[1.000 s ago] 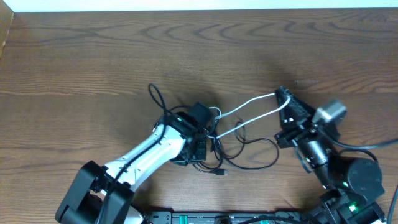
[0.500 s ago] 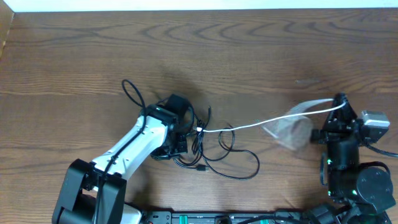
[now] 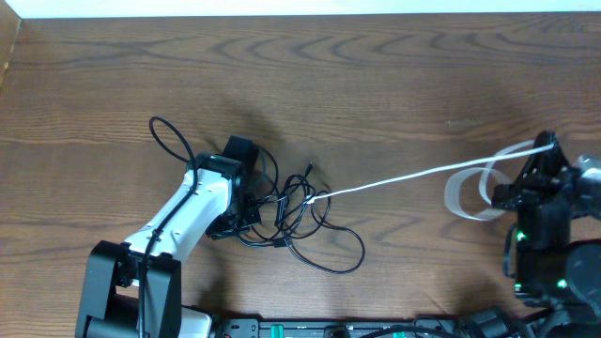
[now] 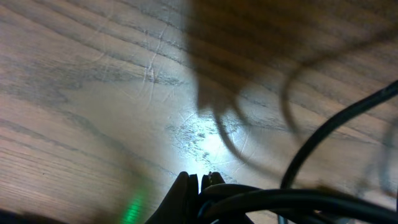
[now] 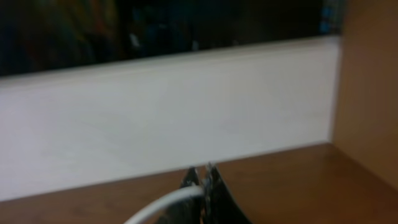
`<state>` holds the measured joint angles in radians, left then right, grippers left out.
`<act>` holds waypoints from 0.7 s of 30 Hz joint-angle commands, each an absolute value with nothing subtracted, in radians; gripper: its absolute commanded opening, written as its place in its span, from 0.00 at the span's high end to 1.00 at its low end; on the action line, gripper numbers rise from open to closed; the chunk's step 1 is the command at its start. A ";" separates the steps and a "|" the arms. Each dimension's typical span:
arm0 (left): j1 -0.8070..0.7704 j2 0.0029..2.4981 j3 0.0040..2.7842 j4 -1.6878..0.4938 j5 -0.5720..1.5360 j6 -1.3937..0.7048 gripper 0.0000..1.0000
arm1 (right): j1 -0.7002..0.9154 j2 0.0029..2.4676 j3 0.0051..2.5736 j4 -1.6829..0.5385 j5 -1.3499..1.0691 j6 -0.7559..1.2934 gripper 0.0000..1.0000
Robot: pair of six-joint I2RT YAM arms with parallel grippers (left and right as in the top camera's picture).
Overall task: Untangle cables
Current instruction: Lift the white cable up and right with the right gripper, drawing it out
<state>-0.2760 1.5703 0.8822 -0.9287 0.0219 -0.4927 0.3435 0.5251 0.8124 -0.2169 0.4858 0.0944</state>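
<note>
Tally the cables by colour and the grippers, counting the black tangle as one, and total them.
white cable: 1
black cable tangle: 1
grippers: 2 (left gripper, right gripper)
Total: 4

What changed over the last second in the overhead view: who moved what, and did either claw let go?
The right claw swung out to the right, drawing the white cable into a long, taut line. The left claw slid left, dragging the black cable tangle with it. Neither let go: both stay shut on their cables. The white cable's end still runs into the tangle.
</note>
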 commanded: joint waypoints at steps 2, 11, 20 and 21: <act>-0.268 1.582 0.867 -0.925 -0.011 -0.488 0.93 | 0.313 0.669 1.039 -0.327 0.324 0.088 0.99; -0.268 1.582 0.865 -0.807 -0.008 -0.587 0.92 | 0.240 1.079 1.570 -0.780 -0.351 0.089 0.99; -0.268 1.582 0.839 -0.701 -0.006 -0.588 0.08 | 0.182 1.271 1.784 -0.828 -0.854 0.131 0.99; -0.268 1.582 0.838 -0.698 -0.002 -0.588 0.05 | 0.174 1.280 1.784 -0.818 -0.916 0.160 0.99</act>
<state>-0.2749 1.5711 0.8501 -0.7010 0.0162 -0.5785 0.1959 1.2686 1.7546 -0.8318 -0.6426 0.1059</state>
